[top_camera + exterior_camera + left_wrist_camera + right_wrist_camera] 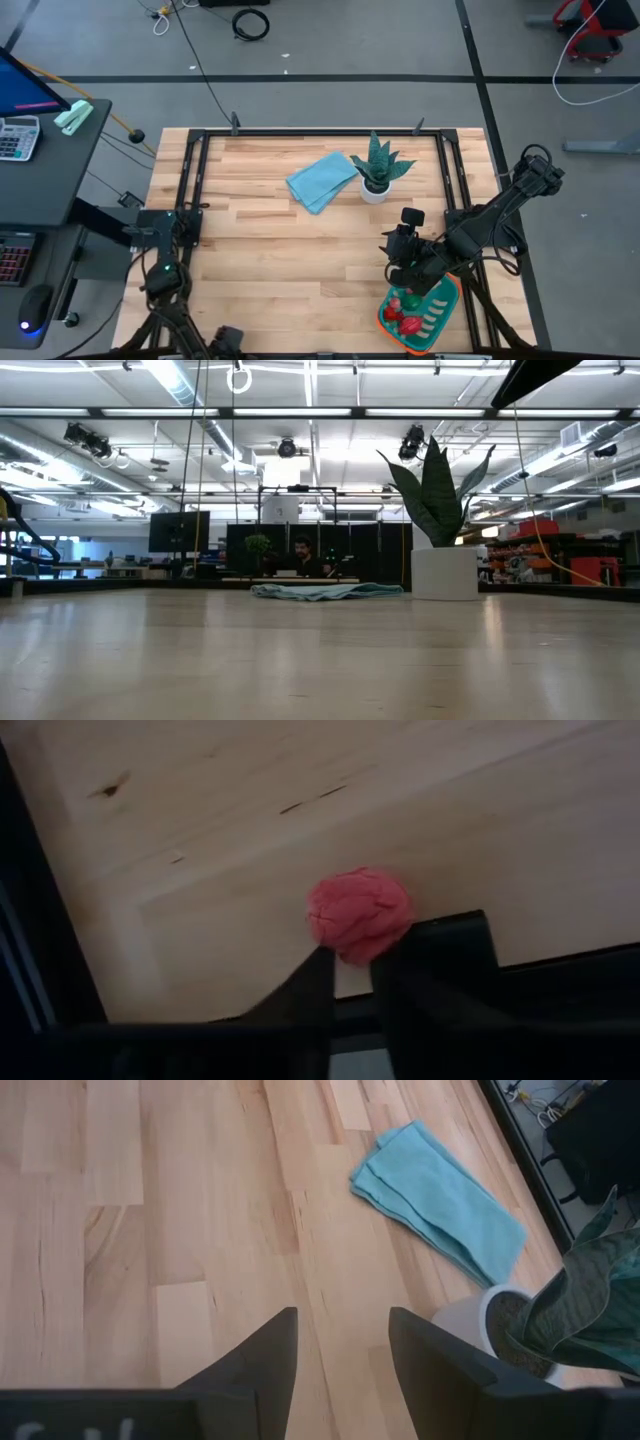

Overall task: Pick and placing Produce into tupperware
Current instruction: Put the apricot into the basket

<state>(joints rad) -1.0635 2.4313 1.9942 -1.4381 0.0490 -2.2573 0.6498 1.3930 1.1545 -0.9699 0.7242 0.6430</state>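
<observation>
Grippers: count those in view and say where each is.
2. The left gripper pinches a pink toy piece at the table edge; the right gripper hangs open beside the container.

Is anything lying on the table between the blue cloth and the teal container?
No; in the high view only bare wood lies between the blue cloth and the teal container.

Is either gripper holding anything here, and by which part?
The left gripper pinches a pink, wrinkled toy piece by its lower edge. The right gripper is open and empty above the table.

cloth [322, 181]: light blue, folded | potted plant [379, 167]: upright, just beside cloth | table [260, 250]: wood
</observation>
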